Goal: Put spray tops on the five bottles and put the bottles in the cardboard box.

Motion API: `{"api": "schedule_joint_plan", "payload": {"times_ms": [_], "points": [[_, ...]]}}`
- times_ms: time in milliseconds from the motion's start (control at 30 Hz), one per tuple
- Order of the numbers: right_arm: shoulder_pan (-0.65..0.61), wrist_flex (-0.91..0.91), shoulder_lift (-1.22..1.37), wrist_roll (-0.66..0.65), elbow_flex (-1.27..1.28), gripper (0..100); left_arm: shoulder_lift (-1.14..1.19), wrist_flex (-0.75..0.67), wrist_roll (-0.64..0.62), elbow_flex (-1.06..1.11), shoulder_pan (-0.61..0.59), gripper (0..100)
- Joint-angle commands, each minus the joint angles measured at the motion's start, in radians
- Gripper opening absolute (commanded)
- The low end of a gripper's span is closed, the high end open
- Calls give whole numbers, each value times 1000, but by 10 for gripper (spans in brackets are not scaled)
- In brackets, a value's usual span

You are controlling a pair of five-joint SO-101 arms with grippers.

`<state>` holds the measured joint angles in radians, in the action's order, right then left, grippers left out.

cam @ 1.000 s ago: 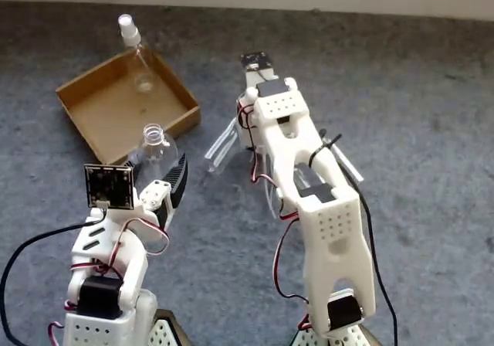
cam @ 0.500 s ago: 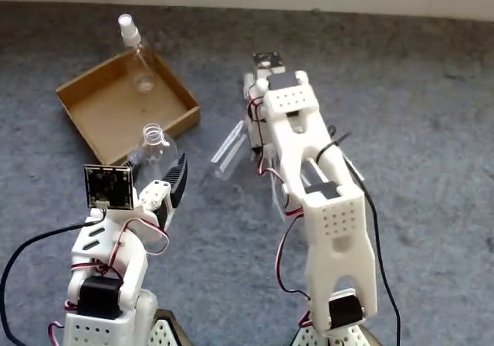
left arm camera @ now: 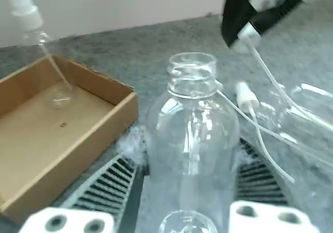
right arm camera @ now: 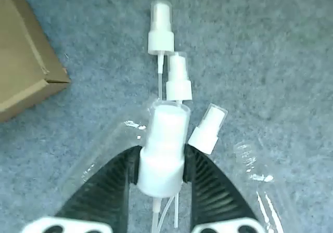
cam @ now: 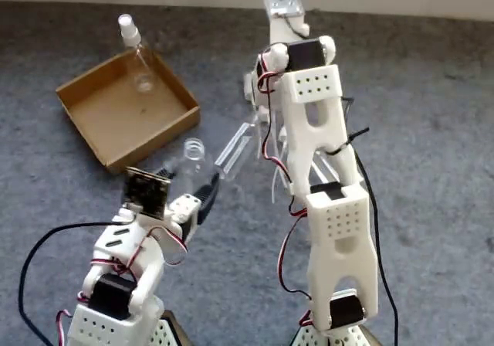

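Now, at far left, we see the box on grey carpet, with one capped bottle upright in its far corner. Near the box, our left gripper is clamped on an uncapped bottle, which stands upright. Next, a bare bottle lies on its side. Our right gripper pinches a spray top, with three loose tops on the carpet beyond it.
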<state>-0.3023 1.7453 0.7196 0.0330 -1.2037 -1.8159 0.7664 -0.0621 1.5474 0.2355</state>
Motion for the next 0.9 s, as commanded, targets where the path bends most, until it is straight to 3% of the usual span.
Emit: {"api": "schedule_joint_plan", "payload": {"times_ms": [0,200,367,567,867], "points": [[24,24,-176,2,-79,12,-10,-25,138,36,156,117],[24,24,-378,9,-77,13,-10,-26,152,51,203,117],[15,24,-516,9,-77,11,-10,-101,150,91,206,117],[15,25,-680,9,-58,9,-10,-206,149,148,292,117],[13,15,-1073,9,395,9,-10,-206,149,148,367,117]]}}
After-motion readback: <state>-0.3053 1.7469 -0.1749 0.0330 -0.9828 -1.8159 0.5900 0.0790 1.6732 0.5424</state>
